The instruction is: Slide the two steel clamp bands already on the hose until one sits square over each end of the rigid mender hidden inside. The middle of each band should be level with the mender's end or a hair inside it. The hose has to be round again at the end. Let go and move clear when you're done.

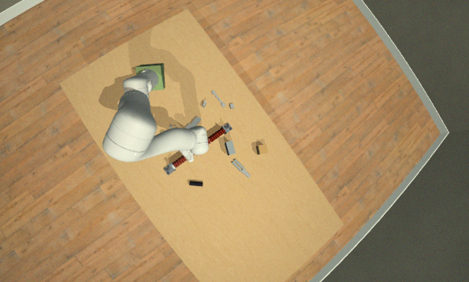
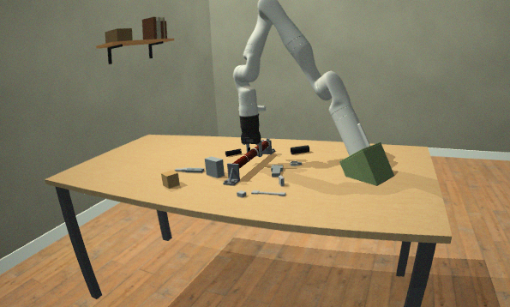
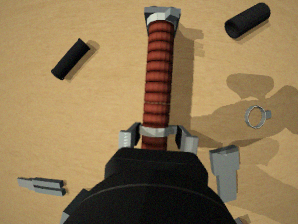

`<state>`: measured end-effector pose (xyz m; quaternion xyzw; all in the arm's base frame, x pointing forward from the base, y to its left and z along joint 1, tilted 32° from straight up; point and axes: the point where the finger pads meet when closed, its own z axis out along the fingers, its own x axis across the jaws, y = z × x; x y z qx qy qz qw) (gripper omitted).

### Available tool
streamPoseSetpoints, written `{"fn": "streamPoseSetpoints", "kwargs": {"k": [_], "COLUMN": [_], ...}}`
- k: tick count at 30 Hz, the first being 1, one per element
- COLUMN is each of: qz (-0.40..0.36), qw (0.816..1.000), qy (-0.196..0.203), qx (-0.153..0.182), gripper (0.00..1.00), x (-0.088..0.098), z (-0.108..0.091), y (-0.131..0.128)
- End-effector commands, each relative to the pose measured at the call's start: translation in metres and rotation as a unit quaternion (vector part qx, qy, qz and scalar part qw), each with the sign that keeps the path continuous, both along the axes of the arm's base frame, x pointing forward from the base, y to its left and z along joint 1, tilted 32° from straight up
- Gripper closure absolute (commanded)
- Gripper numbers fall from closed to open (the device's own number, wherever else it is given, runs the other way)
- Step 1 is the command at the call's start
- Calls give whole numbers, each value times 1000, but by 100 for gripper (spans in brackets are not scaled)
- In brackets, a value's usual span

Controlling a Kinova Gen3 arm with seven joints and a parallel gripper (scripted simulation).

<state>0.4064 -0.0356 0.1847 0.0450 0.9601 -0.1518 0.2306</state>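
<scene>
A red ribbed hose [image 3: 158, 72] lies on the table between two grey end brackets, one at its far end [image 3: 161, 15]. It also shows in the top view [image 1: 217, 135] and the side view [image 2: 245, 158]. My gripper [image 3: 158, 131] straddles the hose from above, its fingers on either side of a steel clamp band [image 3: 154, 132]. The fingers stand wide, shut on that band. A thin pale line crosses the hose a little farther along [image 3: 157, 104]; I cannot tell if it is the second band. The arm hides the hose's middle in the top view.
Two black cylinders [image 3: 69, 58] [image 3: 248, 20] lie either side of the hose. A small ring [image 3: 256, 116] and a grey block [image 3: 226, 169] lie to the right. A wooden cube [image 1: 259, 147], a wrench [image 1: 218, 98] and the green arm base [image 1: 150, 75] are farther off.
</scene>
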Motion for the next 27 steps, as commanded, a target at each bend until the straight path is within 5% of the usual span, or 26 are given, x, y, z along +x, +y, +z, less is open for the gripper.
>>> {"fn": "streamPoseSetpoints", "kwargs": {"k": [1,27], "qz": [7,7], "qw": [1000,1000], "qy": [-5,-5], "qx": [3,3], "gripper": [25,25], "x": [8,17], "z": [-1,-18], "y": [17,77]}}
